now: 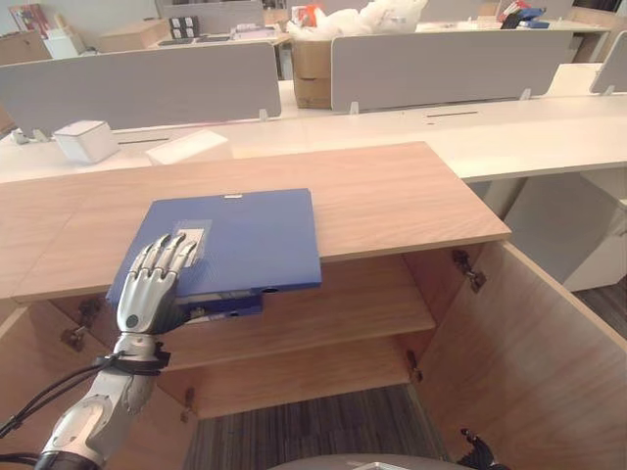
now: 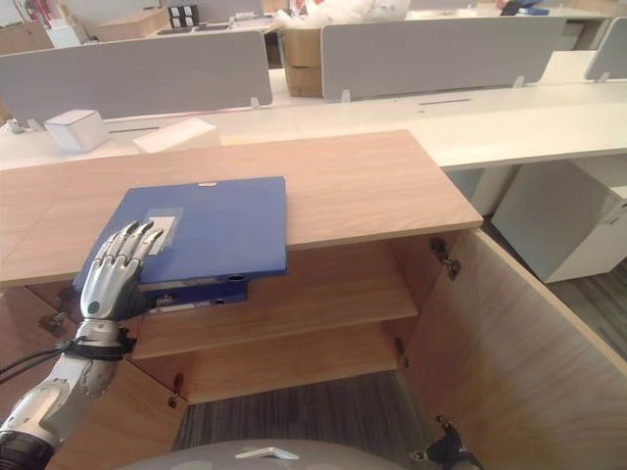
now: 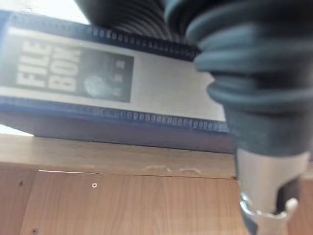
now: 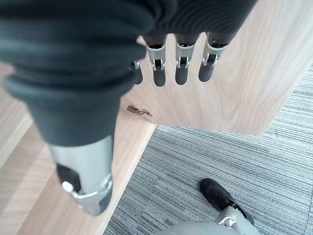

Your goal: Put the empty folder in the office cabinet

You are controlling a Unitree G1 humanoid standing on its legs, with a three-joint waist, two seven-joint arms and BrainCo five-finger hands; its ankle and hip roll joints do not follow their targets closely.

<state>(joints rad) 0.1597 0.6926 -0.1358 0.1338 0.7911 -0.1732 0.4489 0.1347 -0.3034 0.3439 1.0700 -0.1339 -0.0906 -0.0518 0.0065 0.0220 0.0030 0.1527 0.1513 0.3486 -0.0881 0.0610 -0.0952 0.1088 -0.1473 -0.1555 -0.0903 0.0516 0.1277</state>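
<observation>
Blue file box (image 1: 235, 240) lies flat on cabinet top (image 1: 392, 196), overhanging its front edge under left hand (image 1: 157, 279), fingers flat on the lid, likely to drag it off; right hand (image 4: 171, 68) hangs relaxed.

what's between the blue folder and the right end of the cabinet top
Nothing: in the left eye view, bare wood runs from the blue folder to the right end of the cabinet top.

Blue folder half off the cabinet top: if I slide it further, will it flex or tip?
The blue folder looks rigid, so probably no flex. It already overhangs the cabinet top, so it will likely tip forward. The left robot hand, fingers flat on it, may slip on the smooth cover.
</observation>
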